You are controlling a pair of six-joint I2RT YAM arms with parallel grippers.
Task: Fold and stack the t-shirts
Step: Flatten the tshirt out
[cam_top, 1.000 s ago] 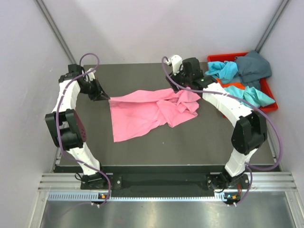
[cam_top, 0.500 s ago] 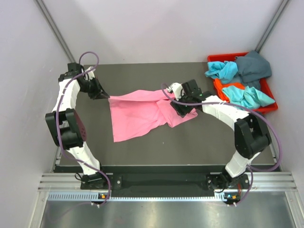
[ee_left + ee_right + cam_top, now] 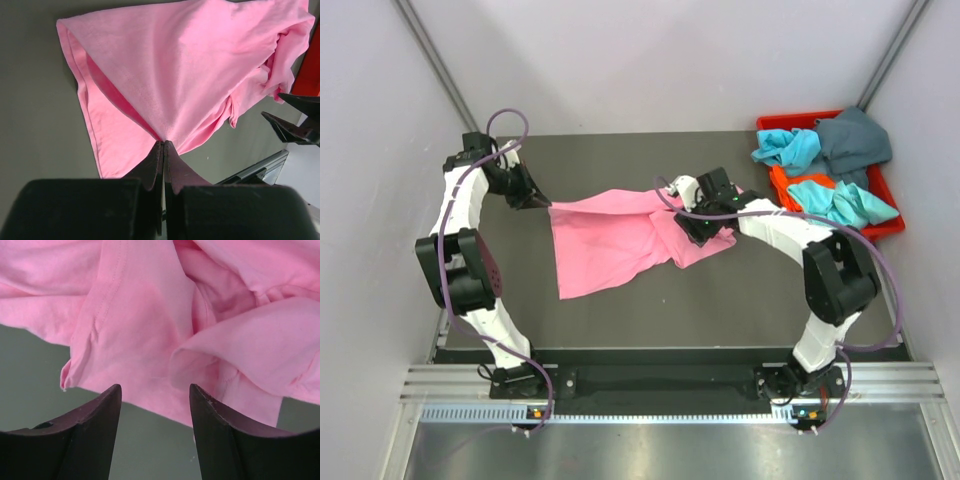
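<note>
Closing on the table's (image 3: 620, 330) pink shirt (image 3: 610, 240)
Away from the bin (image 3: 798, 121) now, the right gripper (image 3: 705, 232) hangs jaws apart over the crumples; the left gripper (image 3: 542, 205) stays clamped on the far corner, so spreading looks next.

White left arm (image 3: 460, 205) and right arm (image 3: 788, 228), black joints, purple cables (image 3: 442, 262), black tapered claw fingers (image 3: 95, 435)

readable text: none | labels, brands: none legible | numbers, signs: none legible | views: all three
</note>
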